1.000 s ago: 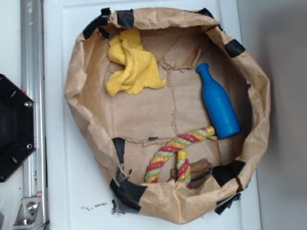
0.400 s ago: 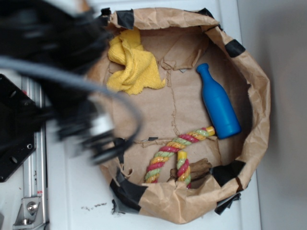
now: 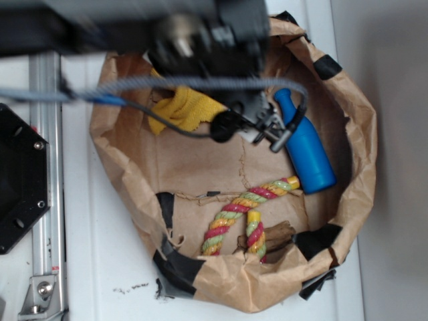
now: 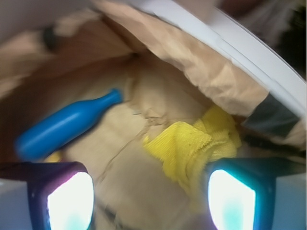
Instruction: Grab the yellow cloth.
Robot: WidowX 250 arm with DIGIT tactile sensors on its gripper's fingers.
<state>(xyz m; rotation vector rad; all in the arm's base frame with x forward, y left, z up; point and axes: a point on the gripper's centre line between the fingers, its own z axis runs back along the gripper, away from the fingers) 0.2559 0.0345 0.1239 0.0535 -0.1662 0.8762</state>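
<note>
Nothing's been grabbed yet. The yellow cloth (image 4: 192, 146) is seen bunched at about 10 o'clock inside the paper bag (image 3: 120, 174). The gripper (image 4: 151, 199) is held above it, jaws spread apart, empty. Blue bottle (image 3: 304, 144) is left at 2 o'clock.

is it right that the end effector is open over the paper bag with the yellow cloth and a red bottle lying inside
Not quite: the bottle is blue, not red, as the exterior view shows. The rest holds: the end effector is open over the paper bag, with the yellow cloth lying inside.
</note>
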